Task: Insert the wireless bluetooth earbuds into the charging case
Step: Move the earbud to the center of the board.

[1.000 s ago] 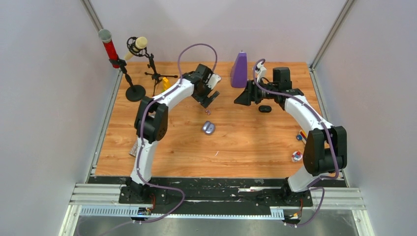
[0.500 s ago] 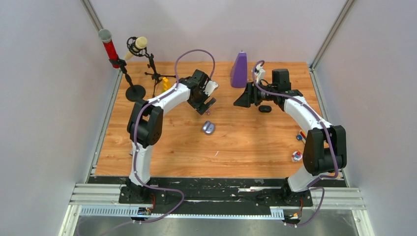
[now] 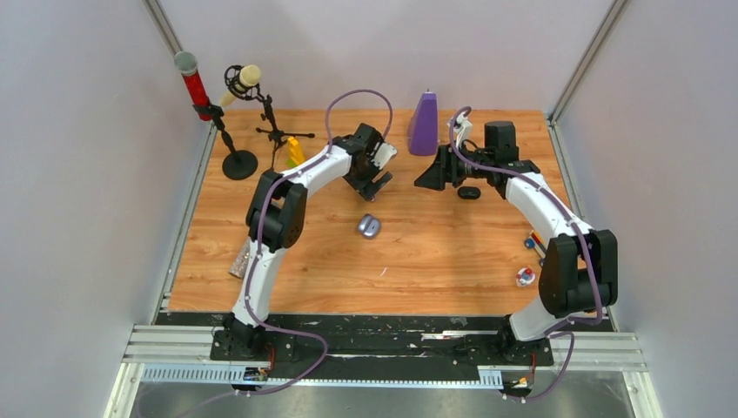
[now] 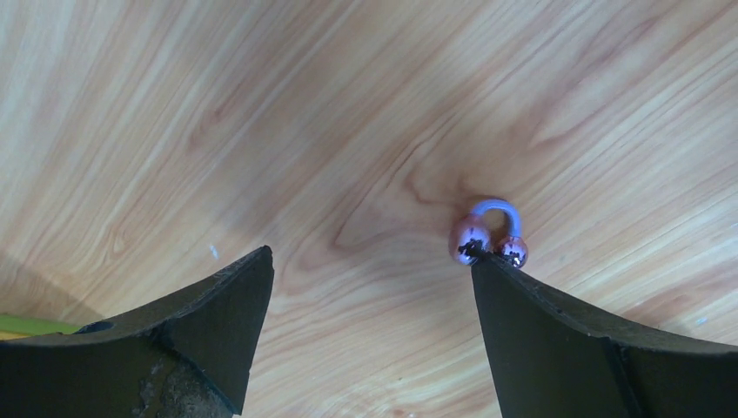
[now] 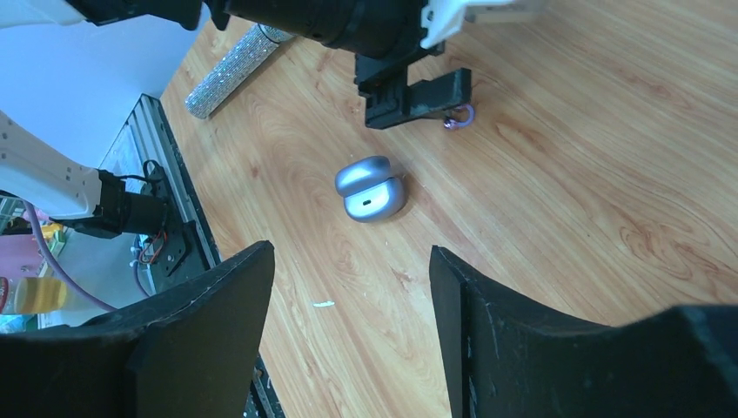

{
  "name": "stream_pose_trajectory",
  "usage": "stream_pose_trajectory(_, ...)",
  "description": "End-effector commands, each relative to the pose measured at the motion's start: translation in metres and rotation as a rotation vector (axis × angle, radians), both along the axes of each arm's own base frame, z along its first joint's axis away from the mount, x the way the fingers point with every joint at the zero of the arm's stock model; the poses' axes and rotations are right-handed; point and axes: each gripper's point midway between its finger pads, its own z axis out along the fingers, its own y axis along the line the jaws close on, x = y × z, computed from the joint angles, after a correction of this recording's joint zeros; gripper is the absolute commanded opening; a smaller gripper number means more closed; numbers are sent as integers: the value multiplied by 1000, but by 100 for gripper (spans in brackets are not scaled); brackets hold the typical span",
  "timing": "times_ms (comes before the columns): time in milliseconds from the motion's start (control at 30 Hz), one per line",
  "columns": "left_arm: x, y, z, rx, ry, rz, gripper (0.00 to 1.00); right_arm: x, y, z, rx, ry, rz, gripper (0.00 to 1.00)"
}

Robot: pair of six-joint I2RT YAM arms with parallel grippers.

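**Left gripper set over a purple earbud, fingers apart**
The left arm is stretched to the far middle of the table, wrist pitched down. The earbud lies on the wood, touched by the tip of one finger and not clamped. The right arm is bent inward to face the left. The right gripper is held above the table, fingers spread, nothing between them. The purple case lies just nearward of the left gripper, apart from the earbud. It appears open; its contents cannot be seen. A black case lies beside the right wrist
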Motion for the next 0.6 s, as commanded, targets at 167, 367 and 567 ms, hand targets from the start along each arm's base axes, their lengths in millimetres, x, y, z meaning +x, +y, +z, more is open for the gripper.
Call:
stream_pose_trajectory(167,7,-62,4,-56,-10,-49,91,1,-3,13,-4,-64,-8,67)
stream_pose_trajectory(367,17,-85,6,-69,-53,-71,91,5,-9,6,10,-22,-24,67)
stream_pose_trajectory(567,20,-84,16,-64,-79,-103,91,6,-13,8,20,-15,-34,67)
